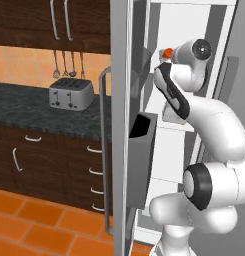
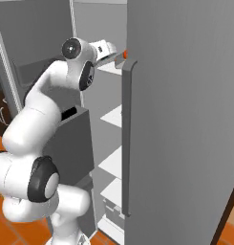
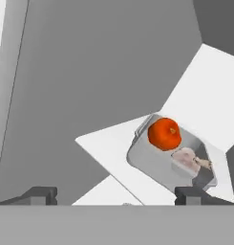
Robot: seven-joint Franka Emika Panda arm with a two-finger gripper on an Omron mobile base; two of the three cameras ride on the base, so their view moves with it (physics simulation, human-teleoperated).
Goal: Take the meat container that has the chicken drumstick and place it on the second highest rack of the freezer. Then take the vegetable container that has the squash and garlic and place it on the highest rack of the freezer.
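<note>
Hand view: hand (image 3: 116, 195) open, fingers spread wide; vegetable container (image 3: 152, 160) just ahead on white freezer shelf (image 3: 106, 143), holding squash (image 3: 164, 134) and garlic (image 3: 186, 158).

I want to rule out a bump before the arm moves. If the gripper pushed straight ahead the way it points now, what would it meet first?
Probably the vegetable container on the white freezer shelf, though depth is unclear.

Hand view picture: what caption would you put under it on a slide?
Open gripper above a grey tray with a squash and garlic, on a white freezer shelf.
</note>
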